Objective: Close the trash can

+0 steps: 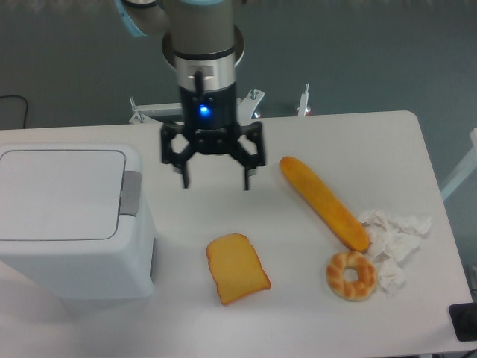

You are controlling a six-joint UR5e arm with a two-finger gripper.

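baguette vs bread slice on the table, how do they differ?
Shape: the baguette is a long thin loaf; the bread slice is short, flat and squarish with a rounded top.
Position: the baguette lies diagonally on the right, its lower end by the crumpled tissue and bagel; the bread slice sits alone near the trash can.
Both are golden-orange and lie flat, untouched.

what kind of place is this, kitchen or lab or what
Most likely a robotics lab or test bench, not a kitchen: an industrial arm with an open end effector hangs over a plain white table laid with a closed trash can, a baguette and a toast slice.
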